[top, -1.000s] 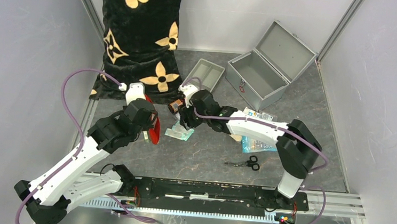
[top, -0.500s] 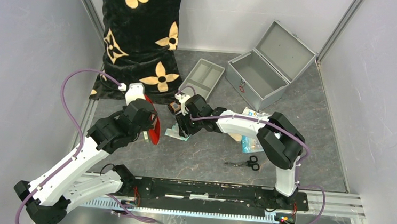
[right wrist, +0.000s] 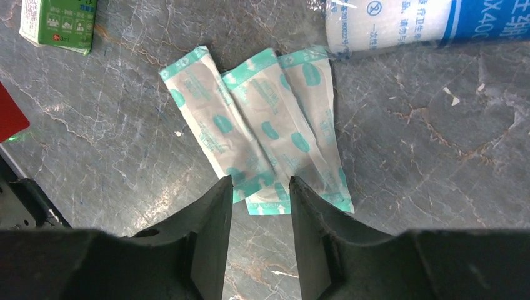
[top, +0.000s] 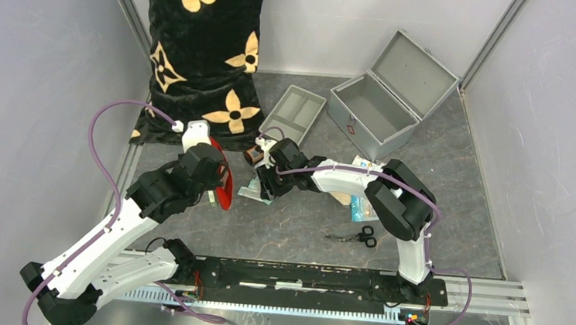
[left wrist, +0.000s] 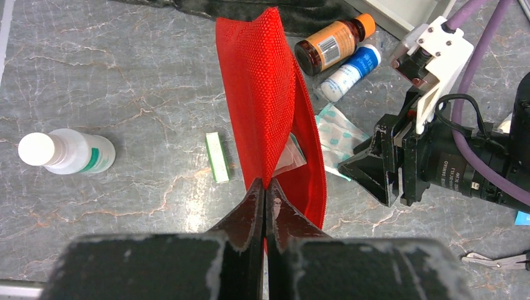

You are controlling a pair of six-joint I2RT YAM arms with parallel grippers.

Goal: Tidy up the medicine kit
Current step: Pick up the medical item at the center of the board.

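Note:
My left gripper [left wrist: 265, 187] is shut on the near edge of a red fabric pouch [left wrist: 262, 87] and holds it upright with its mouth open; a clear packet shows inside. In the top view the left gripper [top: 221, 182] sits at the pouch [top: 225, 195]. Three teal-and-white sachets [right wrist: 262, 125] lie fanned on the grey table. My right gripper [right wrist: 260, 181] is open and empty, with its fingertips over the sachets' near ends. In the top view the right gripper [top: 264, 184] is just right of the pouch.
An open metal case [top: 354, 125] and a grey tray [top: 283, 112] stand at the back. Scissors [top: 357, 235] and blue packets [top: 363, 207] lie to the right. A brown bottle [left wrist: 334, 44], a blue-labelled roll [right wrist: 406, 22], a green box [left wrist: 217, 157] and a white bottle [left wrist: 65, 152] lie around the pouch. Black flowered cloth [top: 201, 47] is at the back left.
My right gripper has moved down toward the sachets, and the right arm's elbow has folded inward. The left arm and the pouch have not moved.

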